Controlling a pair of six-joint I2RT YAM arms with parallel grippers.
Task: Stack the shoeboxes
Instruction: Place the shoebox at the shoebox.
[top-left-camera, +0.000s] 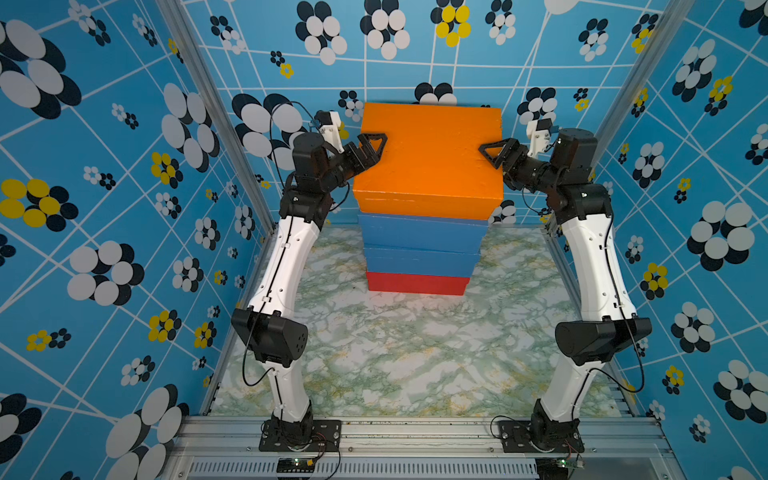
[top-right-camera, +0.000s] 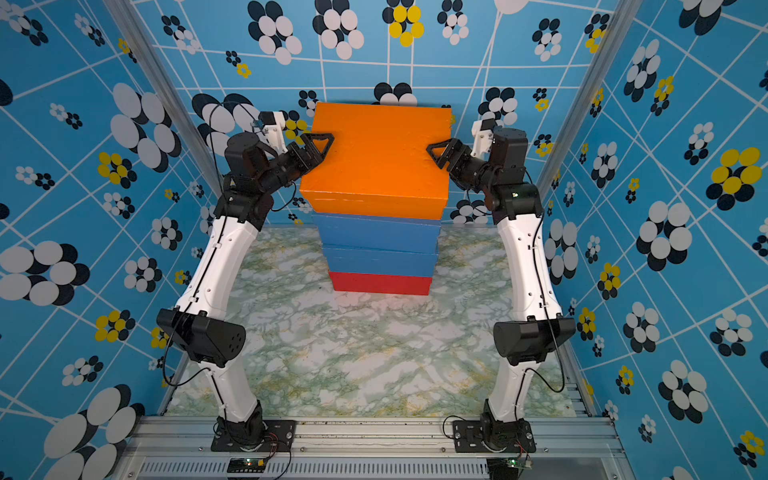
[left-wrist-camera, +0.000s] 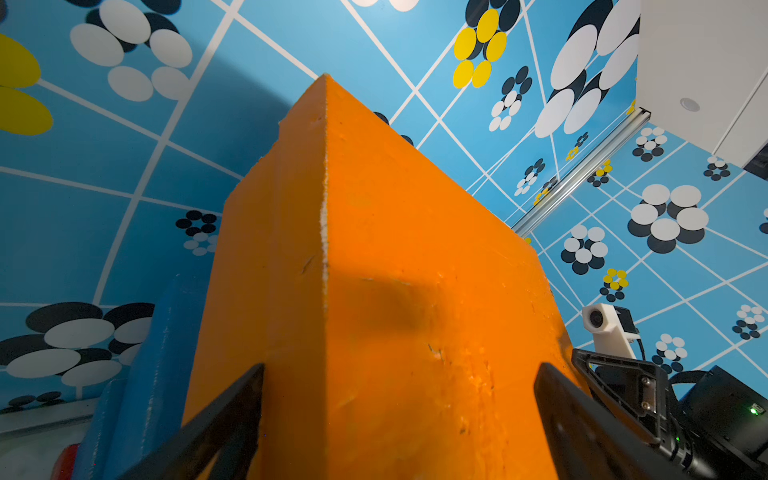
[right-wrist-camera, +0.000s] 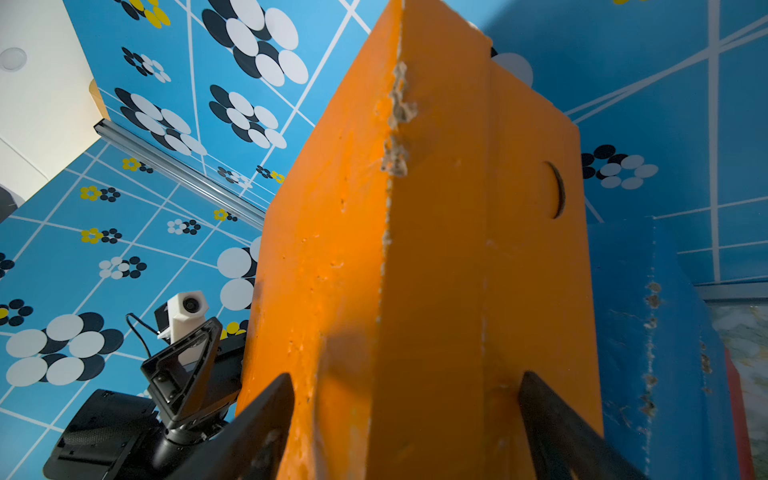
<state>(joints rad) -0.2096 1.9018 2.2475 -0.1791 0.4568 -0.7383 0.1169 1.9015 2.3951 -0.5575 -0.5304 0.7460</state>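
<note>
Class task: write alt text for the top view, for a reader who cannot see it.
Four shoeboxes are stacked on a marbled table: red box at the bottom, two blue boxes above it, orange box on top. The left gripper and right gripper straddle the orange box's upper side edges from opposite sides, jaws apart. Blue flowered walls surround it.

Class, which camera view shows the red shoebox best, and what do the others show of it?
Both top views: the red shoebox shows its whole front face under the blue shoeboxes. Each wrist view catches only a red sliver at the picture's edge.
</note>
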